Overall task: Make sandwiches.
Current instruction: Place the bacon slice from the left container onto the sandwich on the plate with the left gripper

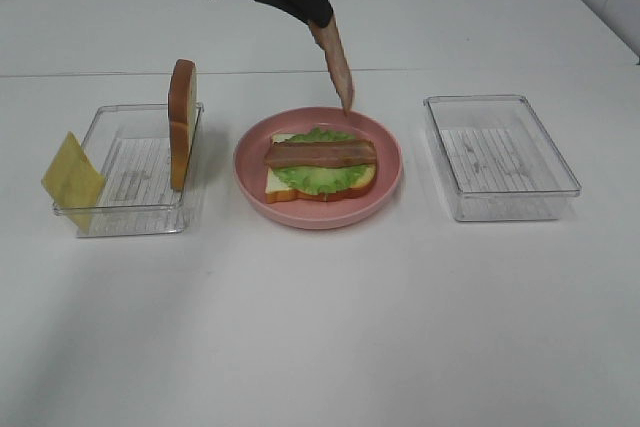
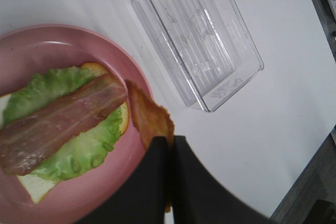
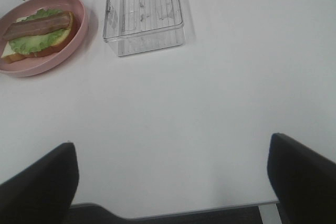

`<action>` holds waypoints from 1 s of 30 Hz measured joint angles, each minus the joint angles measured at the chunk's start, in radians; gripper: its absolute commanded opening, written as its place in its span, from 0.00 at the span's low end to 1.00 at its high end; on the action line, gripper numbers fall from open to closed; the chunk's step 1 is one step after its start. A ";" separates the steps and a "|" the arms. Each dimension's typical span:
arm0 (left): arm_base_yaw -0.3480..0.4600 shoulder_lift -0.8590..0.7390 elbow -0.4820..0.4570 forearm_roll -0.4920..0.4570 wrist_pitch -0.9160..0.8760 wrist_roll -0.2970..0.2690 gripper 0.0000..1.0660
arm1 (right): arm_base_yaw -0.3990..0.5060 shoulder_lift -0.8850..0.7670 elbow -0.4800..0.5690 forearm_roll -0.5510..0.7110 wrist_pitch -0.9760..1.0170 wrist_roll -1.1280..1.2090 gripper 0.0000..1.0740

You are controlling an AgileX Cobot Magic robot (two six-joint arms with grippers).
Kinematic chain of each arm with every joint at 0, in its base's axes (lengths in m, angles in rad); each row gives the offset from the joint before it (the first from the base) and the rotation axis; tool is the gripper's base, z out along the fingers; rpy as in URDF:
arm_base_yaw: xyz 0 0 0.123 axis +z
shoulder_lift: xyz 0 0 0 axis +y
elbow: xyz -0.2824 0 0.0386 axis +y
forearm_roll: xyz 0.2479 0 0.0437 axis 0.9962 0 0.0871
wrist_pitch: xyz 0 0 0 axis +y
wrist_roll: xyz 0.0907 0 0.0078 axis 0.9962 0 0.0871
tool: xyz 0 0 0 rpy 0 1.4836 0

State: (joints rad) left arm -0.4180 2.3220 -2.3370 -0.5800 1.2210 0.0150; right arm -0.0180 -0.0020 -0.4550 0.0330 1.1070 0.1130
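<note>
Counter (image 1: pixel 320 327): white, smooth, matte.

Pink plate (image 1: pixel 392 172): round, glossy, raised rim, at the centre of the counter. On it lies the part-built sandwich (image 1: pixel 300 190), well inside the rim: a white bread slice (image 1: pixel 283 185) with a brown crust as the base, a ruffled green lettuce leaf (image 1: pixel 320 177) with a pebbled surface on top, and one flat, streaked brown-red bacon strip (image 1: pixel 320 154) lying lengthwise across the leaf.

Left fingers (image 2: pixel 189 182): black, pressed narrow on one end of a second bacon strip (image 1: pixel 335 67), which hangs down limp with its free tip over the plate's far rim. The tip appears close to the rim; contact cannot be confirmed.

Right fingers (image 3: pixel 37 182): spread wide, holding nothing, above bare counter well apart from the plate.

Left tray (image 1: pixel 110 219): clear, rigid plastic, rectangular, ribbed floor. A second bread slice (image 1: pixel 181 122) stands on edge against its wall nearest the plate. A thin yellow cheese square (image 1: pixel 72 179) leans tilted at the outer corner.

Right tray (image 1: pixel 505 209): same clear ribbed type, on the other side of the plate.
</note>
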 measured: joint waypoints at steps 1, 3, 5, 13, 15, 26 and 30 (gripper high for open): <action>-0.006 0.017 0.000 -0.013 -0.013 0.010 0.00 | 0.000 0.000 0.000 0.000 0.000 0.000 0.86; -0.009 0.026 0.000 -0.023 -0.023 0.015 0.00 | 0.000 0.000 0.000 0.000 0.000 0.000 0.86; -0.013 0.051 0.000 -0.052 -0.046 0.036 0.00 | 0.000 0.000 0.000 0.000 0.000 0.000 0.86; -0.013 0.095 0.000 -0.120 -0.097 0.081 0.00 | 0.000 0.000 0.000 0.001 0.000 0.000 0.86; -0.013 0.109 0.000 -0.140 -0.122 0.088 0.00 | 0.000 0.000 0.000 0.001 0.000 0.000 0.86; -0.013 0.162 -0.001 -0.148 -0.084 0.103 0.00 | 0.000 0.000 0.000 0.001 0.000 0.000 0.86; -0.012 0.169 -0.001 -0.044 -0.071 0.076 0.00 | 0.000 0.000 0.000 0.001 0.000 0.000 0.86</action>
State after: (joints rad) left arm -0.4300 2.4910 -2.3380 -0.6240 1.1500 0.0910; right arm -0.0180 -0.0020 -0.4550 0.0340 1.1070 0.1130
